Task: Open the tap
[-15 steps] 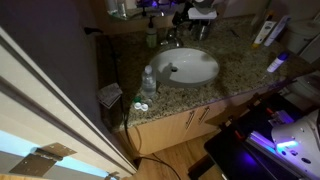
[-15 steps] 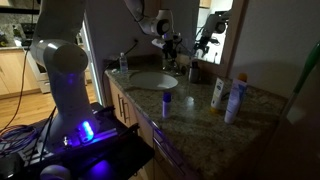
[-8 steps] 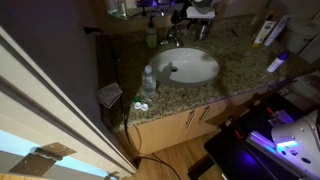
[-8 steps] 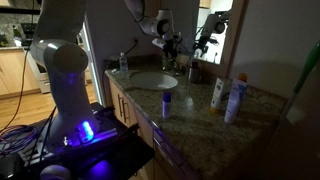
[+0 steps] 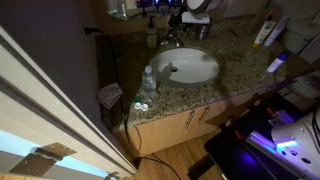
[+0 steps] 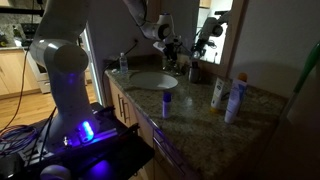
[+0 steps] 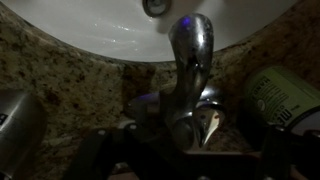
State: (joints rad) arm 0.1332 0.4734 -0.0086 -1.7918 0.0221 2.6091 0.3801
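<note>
One soap bottle (image 5: 152, 37) stands at the back of the granite surface (image 5: 240, 70). Just right of it is the tap (image 5: 172, 42), at the back rim of the white basin (image 5: 195, 70). The gripper (image 5: 190, 12) hovers close above. Wrist view: tap (image 7: 192, 60) centred, no water visible. Gripper open, not clenched. Judgement: approach done; handle contact and lift remain.

Shiny chrome tap (image 7: 191, 48), glossy white basin (image 7: 90, 25), speckled polished granite counter (image 7: 70, 95)

Granite counter (image 5: 240, 75): basin (image 5: 195, 68), tap (image 7: 193, 60), clear bottle (image 5: 148, 82) (upright).
</note>
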